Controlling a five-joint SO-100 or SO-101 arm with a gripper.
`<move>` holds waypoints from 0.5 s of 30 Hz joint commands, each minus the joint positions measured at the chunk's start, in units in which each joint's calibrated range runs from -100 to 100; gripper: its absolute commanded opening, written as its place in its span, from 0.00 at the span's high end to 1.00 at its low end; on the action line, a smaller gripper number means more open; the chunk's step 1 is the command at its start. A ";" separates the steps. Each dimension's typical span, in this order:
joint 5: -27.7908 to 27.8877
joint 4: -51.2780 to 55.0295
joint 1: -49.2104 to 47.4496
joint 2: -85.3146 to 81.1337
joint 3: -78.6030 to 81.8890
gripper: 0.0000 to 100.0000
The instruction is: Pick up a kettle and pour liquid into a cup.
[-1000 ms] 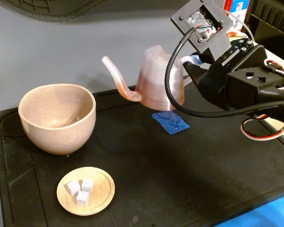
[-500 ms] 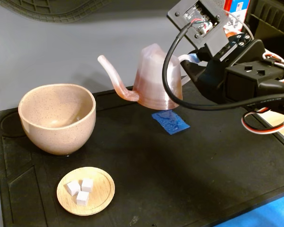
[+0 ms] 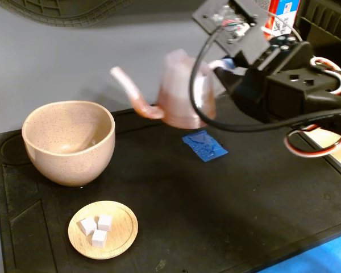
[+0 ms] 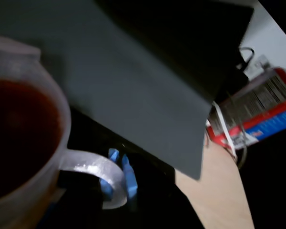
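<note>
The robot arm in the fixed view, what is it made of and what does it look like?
The arm looks like chunky black plastic blocks with square cut-outs. A thick black cable loops down from a flat black plate with an exposed circuit board on top. Thin red and white wires curl beneath it.

Translucent plastic kettle [image 3: 182, 91], speckled ceramic cup [image 3: 68, 142] (matt), wooden dish [image 3: 103, 230].

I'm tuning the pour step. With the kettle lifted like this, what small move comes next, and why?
Probably carry the kettle further left in the fixed view. It hangs clear of the mat, held by the gripper, but its spout tip is not yet over the cup, so tilting now would likely spill.
</note>
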 commanded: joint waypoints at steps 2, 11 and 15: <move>0.18 -0.20 -1.45 2.21 -7.99 0.99; 1.75 -0.03 -1.45 2.81 -8.71 0.99; 1.80 -0.03 -1.38 2.89 -9.08 0.99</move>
